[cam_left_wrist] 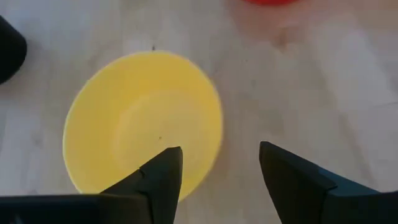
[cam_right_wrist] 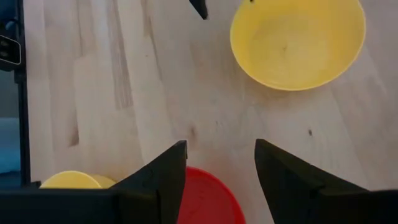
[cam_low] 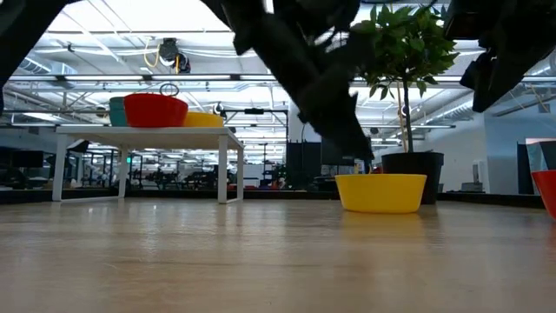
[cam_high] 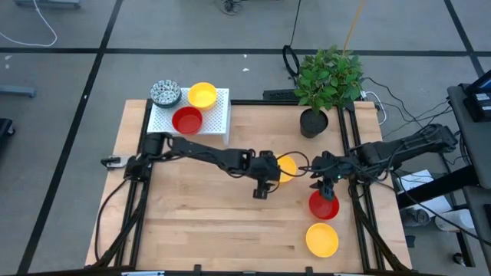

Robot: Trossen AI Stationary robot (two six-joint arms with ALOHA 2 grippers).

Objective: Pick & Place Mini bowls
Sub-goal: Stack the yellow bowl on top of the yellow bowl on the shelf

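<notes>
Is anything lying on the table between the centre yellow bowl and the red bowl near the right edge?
No. The right wrist view shows only bare wood between the yellow bowl and the red bowl.

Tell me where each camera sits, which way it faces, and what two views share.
High: overhead, looking down; both arms, rack.
Low: table height, looking level; dark arm above yellow bowl.
Left wrist: looks past left hand, open, at that bowl.
Right wrist: right hand, open, over red bowl.
Shared: the yellow bowl.
</notes>
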